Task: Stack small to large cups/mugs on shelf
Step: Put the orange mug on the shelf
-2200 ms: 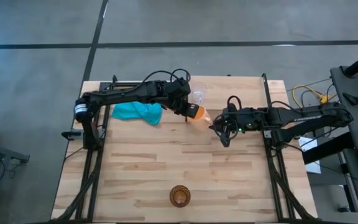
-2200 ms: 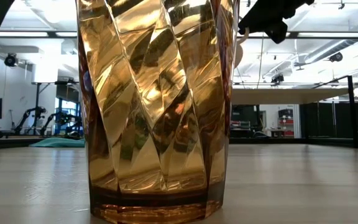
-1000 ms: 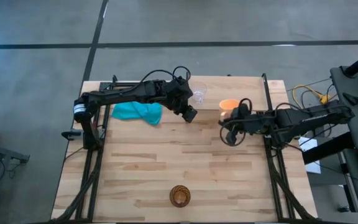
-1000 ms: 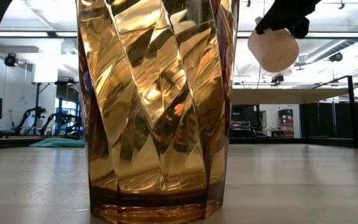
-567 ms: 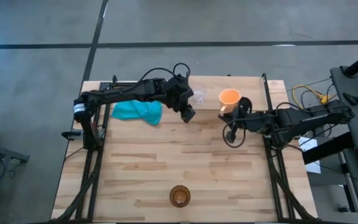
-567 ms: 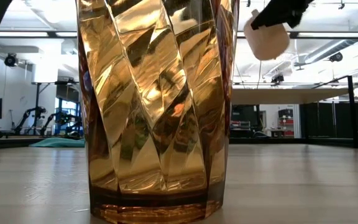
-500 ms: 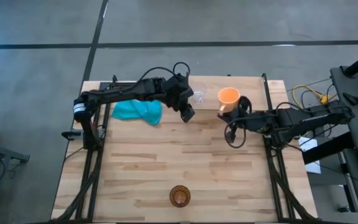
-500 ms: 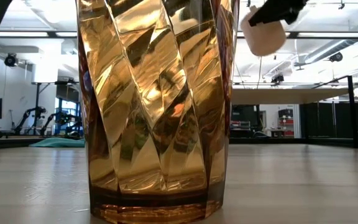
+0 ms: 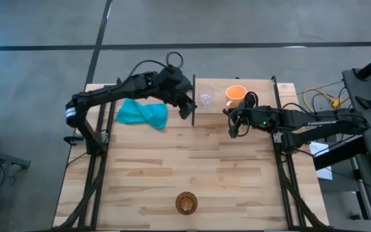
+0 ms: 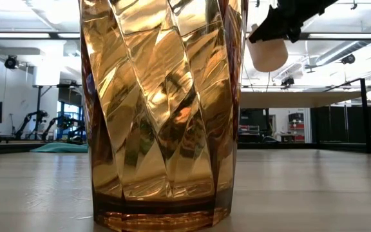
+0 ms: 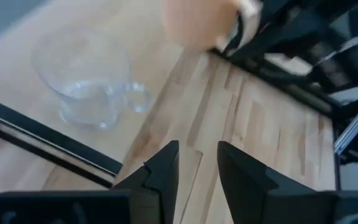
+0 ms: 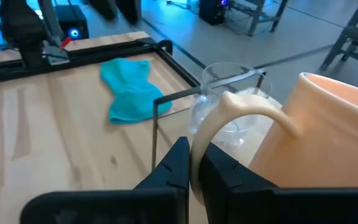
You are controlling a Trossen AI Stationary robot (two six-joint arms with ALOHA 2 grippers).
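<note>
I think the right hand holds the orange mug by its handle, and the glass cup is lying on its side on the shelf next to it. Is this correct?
Not quite. The glass cup stands upright on the shelf, as the left wrist view shows. The rest is right: the right hand holds the orange mug by its handle, next to the glass cup.

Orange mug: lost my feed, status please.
Right gripper shut on orange mug handle, held above shelf. Left gripper open, empty, near glass cup. Brown cup untouched.
</note>
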